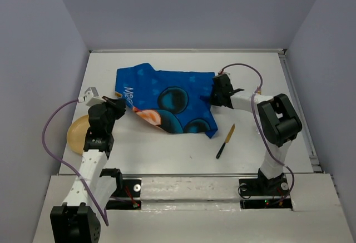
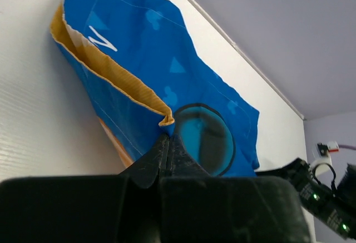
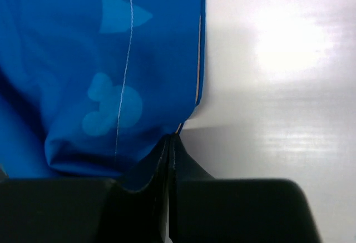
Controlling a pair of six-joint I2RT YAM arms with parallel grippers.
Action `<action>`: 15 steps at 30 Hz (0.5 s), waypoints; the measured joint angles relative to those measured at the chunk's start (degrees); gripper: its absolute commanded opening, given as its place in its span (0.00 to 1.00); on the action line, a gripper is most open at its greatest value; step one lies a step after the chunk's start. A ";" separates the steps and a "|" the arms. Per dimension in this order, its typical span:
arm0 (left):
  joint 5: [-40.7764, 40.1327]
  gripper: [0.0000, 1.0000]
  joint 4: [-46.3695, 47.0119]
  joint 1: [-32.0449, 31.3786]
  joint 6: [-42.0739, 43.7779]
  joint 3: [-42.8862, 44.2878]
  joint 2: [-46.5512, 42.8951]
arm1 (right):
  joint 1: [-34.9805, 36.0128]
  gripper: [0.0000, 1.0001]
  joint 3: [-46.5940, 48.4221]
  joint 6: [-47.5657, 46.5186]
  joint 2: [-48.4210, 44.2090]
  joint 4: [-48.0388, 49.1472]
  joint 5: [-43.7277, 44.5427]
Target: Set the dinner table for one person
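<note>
Blue Mickey-print cloth placemat point(image 1: 167, 95) lies rumpled mid-frame; your left pincer point(image 1: 122, 104) and right pincer point(image 1: 213, 96) each clamp an opposite edge, likely to stretch it flat.

White lettering point(image 1: 129, 92) on the blue printed cloth placemat point(image 1: 167, 95)
Near the placemat's left edge, only a leading "Me" can be read; the following letters are too small and creased to make out.
</note>
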 measured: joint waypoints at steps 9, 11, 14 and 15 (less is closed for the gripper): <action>5.60 0.00 -3.32 0.00 1.86 1.20 -2.56 | -5.57 0.22 18.40 -6.38 10.51 -3.56 2.19; 6.38 0.00 -4.90 0.00 3.06 2.56 -3.43 | -7.06 0.70 24.83 -9.46 12.50 -4.55 3.58; 7.61 0.00 -5.84 0.00 4.66 4.79 -4.00 | -8.55 0.75 30.42 -13.09 12.17 -6.69 5.44; 7.93 0.00 -6.08 0.00 5.16 5.35 -4.09 | -8.74 0.73 30.64 -13.88 10.95 -6.73 5.42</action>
